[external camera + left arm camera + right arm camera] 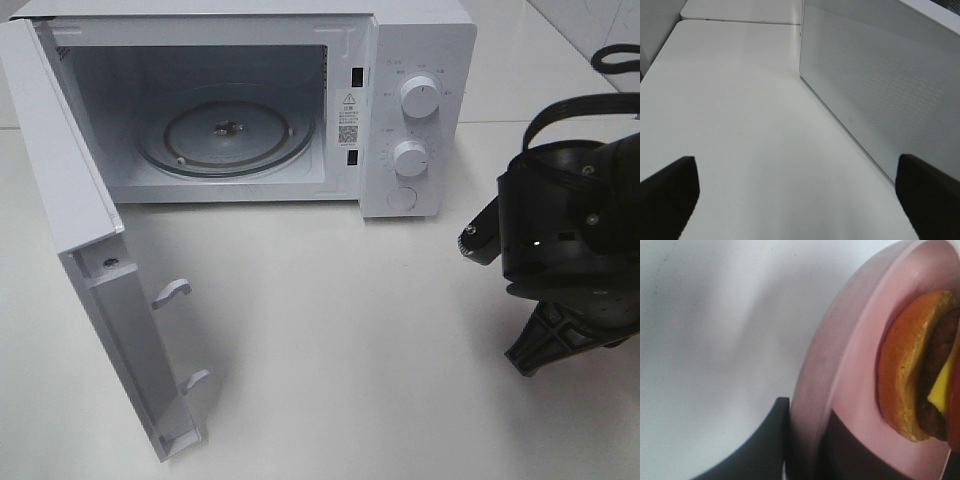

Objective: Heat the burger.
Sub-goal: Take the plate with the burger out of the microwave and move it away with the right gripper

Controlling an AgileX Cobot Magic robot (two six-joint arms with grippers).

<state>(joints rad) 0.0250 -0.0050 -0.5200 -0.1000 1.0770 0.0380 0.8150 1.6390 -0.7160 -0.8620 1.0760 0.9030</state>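
The burger [912,365], a golden-brown bun with yellow cheese and a dark patty, lies on a pink plate [840,365] in the right wrist view. My right gripper [807,440] is shut on the plate's rim, with one dark finger [767,445] under it and one on top. In the exterior high view only my right arm [570,230] shows at the right edge; plate and burger are hidden there. My left gripper [800,200] is open and empty over the white table, beside the microwave's open door.
A white microwave [420,110] stands at the back with its door [90,250] swung fully open to the left. Its glass turntable [225,130] is bare. Two knobs [418,97] sit on the right panel. The white table [330,340] lies in front.
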